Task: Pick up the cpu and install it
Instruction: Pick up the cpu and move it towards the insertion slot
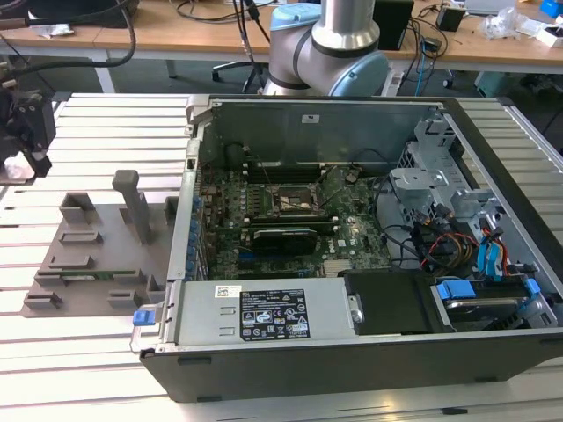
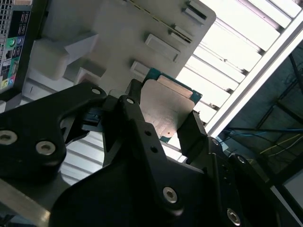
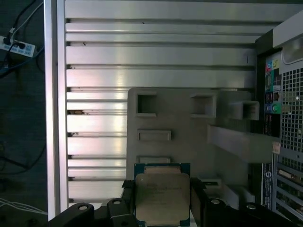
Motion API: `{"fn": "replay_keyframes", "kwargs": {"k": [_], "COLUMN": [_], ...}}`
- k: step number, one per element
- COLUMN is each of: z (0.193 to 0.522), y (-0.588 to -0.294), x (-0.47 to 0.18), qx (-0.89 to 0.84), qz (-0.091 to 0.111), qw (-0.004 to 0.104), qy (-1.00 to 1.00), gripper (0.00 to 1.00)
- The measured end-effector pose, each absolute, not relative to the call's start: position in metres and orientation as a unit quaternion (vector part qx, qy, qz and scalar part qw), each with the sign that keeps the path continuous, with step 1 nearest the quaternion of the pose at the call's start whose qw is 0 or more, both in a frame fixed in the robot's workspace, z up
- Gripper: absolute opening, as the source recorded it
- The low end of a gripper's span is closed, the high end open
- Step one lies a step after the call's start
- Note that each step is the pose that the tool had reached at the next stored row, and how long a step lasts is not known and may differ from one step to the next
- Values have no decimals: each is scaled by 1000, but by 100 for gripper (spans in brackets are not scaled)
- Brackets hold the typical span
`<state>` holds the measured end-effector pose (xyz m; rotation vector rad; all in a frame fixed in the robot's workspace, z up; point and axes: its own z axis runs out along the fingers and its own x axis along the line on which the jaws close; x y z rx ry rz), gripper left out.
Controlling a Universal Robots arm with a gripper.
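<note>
As the jaws clamp the cpu by two opposite edges (silvery lid showing), it hangs above the grey fixture on the tabletop.

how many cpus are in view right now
1. The cpu is gripped in the hand, with the grey fixture behind it in the first wrist view. Another could be hidden inside the computer case.
</note>
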<state>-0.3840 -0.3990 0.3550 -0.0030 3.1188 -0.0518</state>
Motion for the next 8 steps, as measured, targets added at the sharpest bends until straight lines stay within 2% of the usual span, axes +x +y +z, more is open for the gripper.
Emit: {"fn": "replay_keyframes", "kwargs": {"k": [8], "z": [372], "y": [-399], "x": [-384], "qx": [-1], "qz": [-17], "qw": [11], "qy": [1000], "gripper": [55]}}
